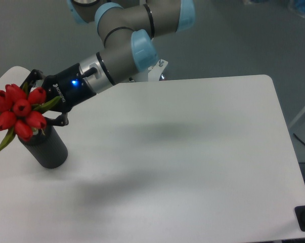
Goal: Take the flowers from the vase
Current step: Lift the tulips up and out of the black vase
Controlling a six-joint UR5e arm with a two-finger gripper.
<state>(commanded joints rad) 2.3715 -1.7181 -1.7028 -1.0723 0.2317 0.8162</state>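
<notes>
The flowers [18, 110] are clamped in the gripper [41, 104] just above the vase [45, 146]; stems are angled down-right into its mouth, so withdrawal is needed up-left along them.

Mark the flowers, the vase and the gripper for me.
flowers [18, 112]: fixed camera, on a red bud mid-bunch.
vase [47, 148]: fixed camera, on its black side wall.
gripper [43, 104]: fixed camera, between the fingertips, right beside the bunch.
</notes>
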